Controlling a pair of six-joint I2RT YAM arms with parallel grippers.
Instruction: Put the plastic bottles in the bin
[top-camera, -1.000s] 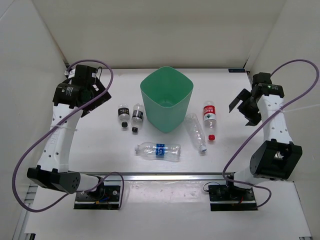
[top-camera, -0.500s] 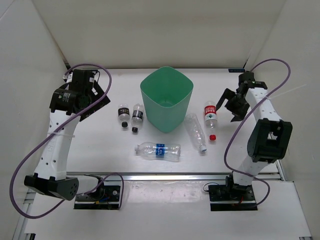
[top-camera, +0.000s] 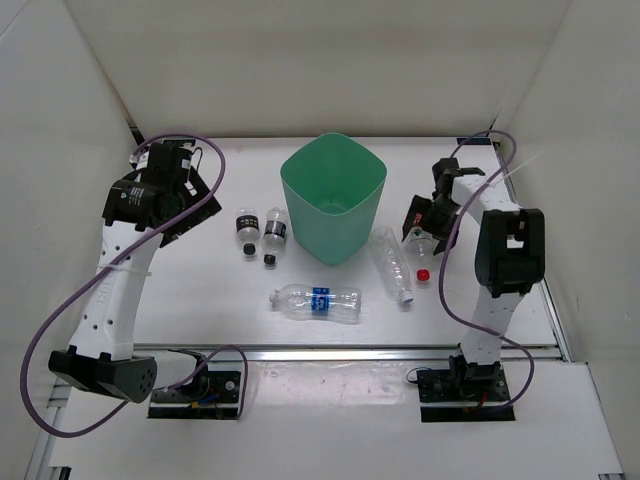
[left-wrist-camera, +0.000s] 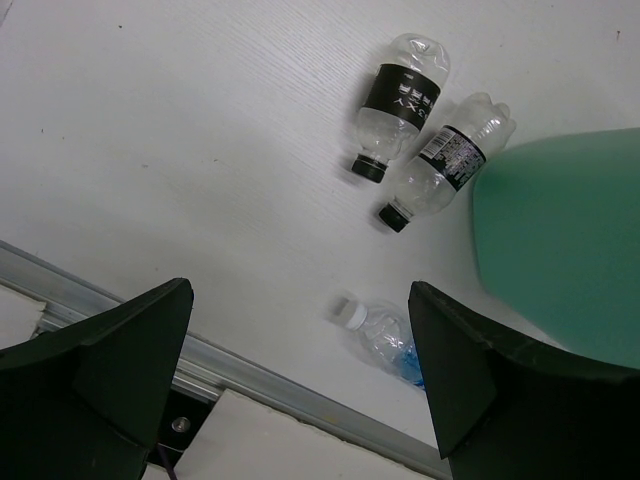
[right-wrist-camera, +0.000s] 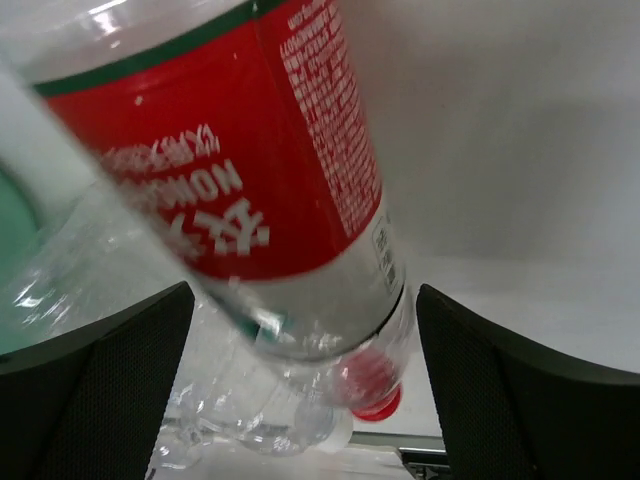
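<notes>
One red-labelled clear plastic bottle (lying flat) between the wide-spread fingers of the right gripper; left gripper likewise spread, hovering above the white table

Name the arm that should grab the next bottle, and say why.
Right. Its open end effector sits over the red-labelled bottle, a finger on either side, near the bin. The left end effector hovers open, well off from the black-labelled bottles.
</notes>
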